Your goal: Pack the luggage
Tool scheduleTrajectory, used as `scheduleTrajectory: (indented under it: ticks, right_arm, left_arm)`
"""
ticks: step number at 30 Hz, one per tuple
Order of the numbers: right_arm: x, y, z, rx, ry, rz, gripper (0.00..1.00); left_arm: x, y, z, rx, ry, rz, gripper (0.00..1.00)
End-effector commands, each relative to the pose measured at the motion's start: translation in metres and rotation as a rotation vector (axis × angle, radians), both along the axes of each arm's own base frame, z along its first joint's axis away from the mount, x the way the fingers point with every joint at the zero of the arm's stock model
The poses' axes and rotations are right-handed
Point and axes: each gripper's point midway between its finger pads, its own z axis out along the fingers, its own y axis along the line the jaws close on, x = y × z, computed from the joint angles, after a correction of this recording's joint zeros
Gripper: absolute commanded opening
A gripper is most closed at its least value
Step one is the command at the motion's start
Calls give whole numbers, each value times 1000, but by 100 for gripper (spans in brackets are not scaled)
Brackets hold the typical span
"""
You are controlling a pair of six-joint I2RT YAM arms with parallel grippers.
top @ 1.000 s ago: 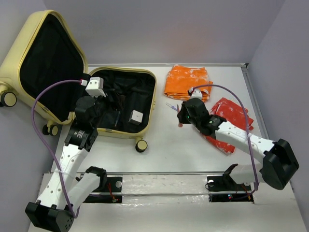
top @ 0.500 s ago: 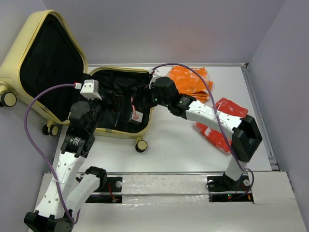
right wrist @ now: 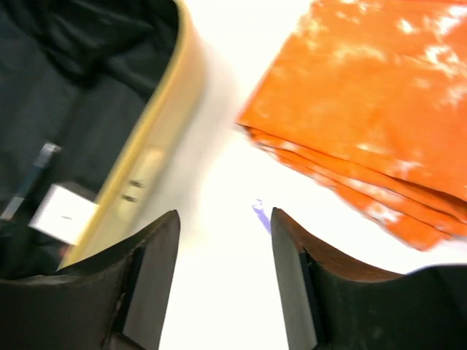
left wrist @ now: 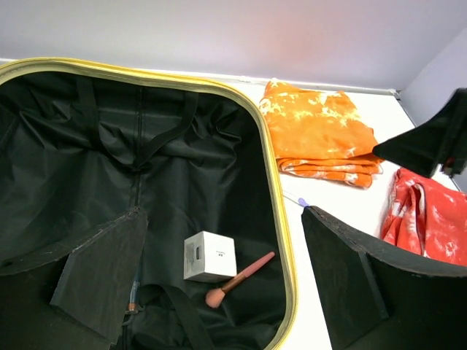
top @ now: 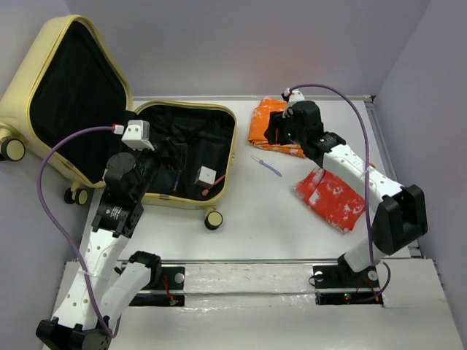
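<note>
Top external view: the luggage [top: 18, 109] lies open in the upper left of the frame, lid raised at the far left, base flat on the bench [top: 255, 226]. Over the base hangs the left gripper [top: 166, 149], hard to read against the black lining. At top centre the right gripper [top: 273, 133] overlaps a folded orange cloth [top: 259, 127]. A red cloth [top: 332, 197] lies right of centre, and a thin purple-tipped stick [top: 266, 165] lies between luggage and cloths. Left wrist view settles what the overhead hides: fingers spread wide, nothing between them. Below them in the base sits a white box [left wrist: 208, 257], with a pink makeup brush [left wrist: 239, 279] just beside it. Right wrist view, blurred: jaws apart and empty above bare bench, luggage rim at left, orange cloth at upper right. The stick's purple tip shows in the gap.
</note>
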Motion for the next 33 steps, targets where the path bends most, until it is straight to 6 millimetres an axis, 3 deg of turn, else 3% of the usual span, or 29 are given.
scheduleTrajectory:
  ticks: [1,5,9,17,25,27,31,33]
  right_arm:
    - [1,-23,-52,-161,76,55,56]
    - [11,-36,-78,-217,128,76,58]
    - [11,-29,-113,-274,193,167,63]
    - [21,-25,-159,-321,267,202,65]
    - [7,-9,-203,-333,358,266,67]
    - [3,-2,-213,-366,364,258,62]
    - [2,1,-216,-424,346,190,37]
    - [4,-8,-218,-442,355,124,34]
  left_arm:
    - [-2,-5,15,-20,-59,-27,99]
    - [-3,-6,16,-21,-60,-37,99]
    - [-4,-9,17,-24,-63,-50,99]
    - [-4,-13,15,-23,-53,-78,99]
    - [-5,-14,16,-24,-58,-84,99]
    - [-4,-14,15,-23,-53,-81,99]
    - [-4,-14,14,-24,-51,-81,99]
    - [-4,-14,14,-23,-52,-84,99]
